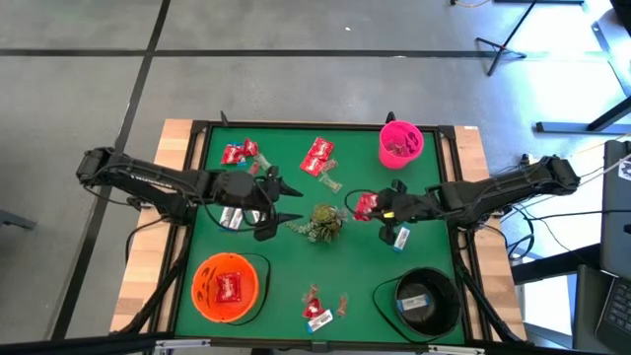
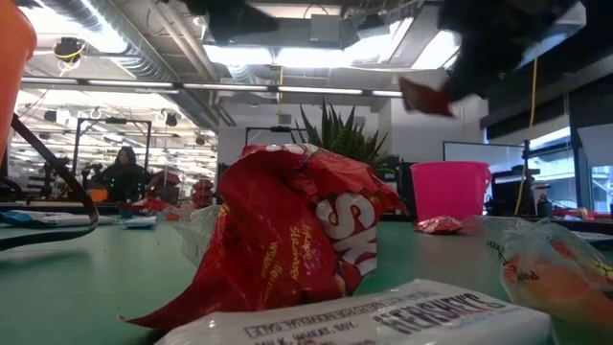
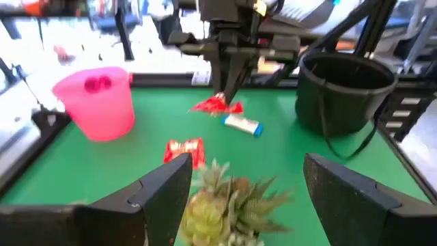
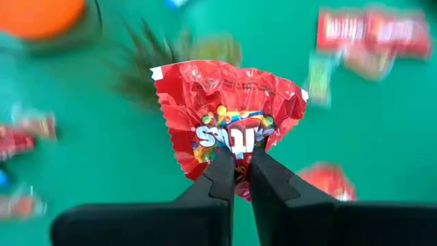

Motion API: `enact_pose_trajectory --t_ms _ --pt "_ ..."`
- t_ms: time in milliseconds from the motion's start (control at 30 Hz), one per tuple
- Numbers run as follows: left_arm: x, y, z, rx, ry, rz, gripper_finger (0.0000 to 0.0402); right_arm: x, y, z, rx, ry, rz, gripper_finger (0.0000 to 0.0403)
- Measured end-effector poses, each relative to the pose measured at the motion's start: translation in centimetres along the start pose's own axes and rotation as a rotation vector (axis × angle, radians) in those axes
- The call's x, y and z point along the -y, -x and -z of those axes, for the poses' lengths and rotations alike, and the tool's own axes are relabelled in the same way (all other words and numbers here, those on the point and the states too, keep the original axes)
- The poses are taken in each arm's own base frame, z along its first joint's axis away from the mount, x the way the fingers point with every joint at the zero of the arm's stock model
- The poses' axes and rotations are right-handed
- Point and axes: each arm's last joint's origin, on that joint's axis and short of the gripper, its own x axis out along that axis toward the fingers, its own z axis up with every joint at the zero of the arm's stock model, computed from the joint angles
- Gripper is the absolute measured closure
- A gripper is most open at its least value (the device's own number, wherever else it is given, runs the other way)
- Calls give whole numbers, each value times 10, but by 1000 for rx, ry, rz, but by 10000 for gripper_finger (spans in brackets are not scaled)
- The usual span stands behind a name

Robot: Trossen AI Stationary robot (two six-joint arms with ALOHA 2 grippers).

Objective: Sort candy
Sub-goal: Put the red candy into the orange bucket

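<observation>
Right up against the low camera lies a crumpled red packet (image 2: pixel 297 230) with a white bar (image 2: pixel 383 321) in front of it, while a second red packet (image 2: pixel 426 96) hangs high in the air. From above, the right gripper (image 1: pixel 367 207) has that packet (image 1: pixel 366 205) clamped between its fingers over the green table (image 1: pixel 286 286) just right of the plant (image 1: pixel 322 223), and the left gripper (image 1: pixel 286 202) waits open on the plant's other side. Its own wrist camera shows the fingers (image 4: pixel 218 179) pinching the packet's edge, so I'd say a pick is done and the carry to the orange bowl (image 1: pixel 225 286), where another red one (image 1: pixel 230 287) sits, comes next.
</observation>
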Motion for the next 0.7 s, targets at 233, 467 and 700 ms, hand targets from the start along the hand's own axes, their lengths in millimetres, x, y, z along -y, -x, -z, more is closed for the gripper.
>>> enact_pose_trajectory --t_ms 233,467,700 --pt "1 1 -11 112 -21 -17 130 -8 1 -32 294 75 88 366" --pt "0 -3 -16 180 -2 -91 130 -14 -12 -49 480 131 268 365" --pt "-4 -21 -12 232 77 -212 130 -19 -34 -53 537 183 459 364"
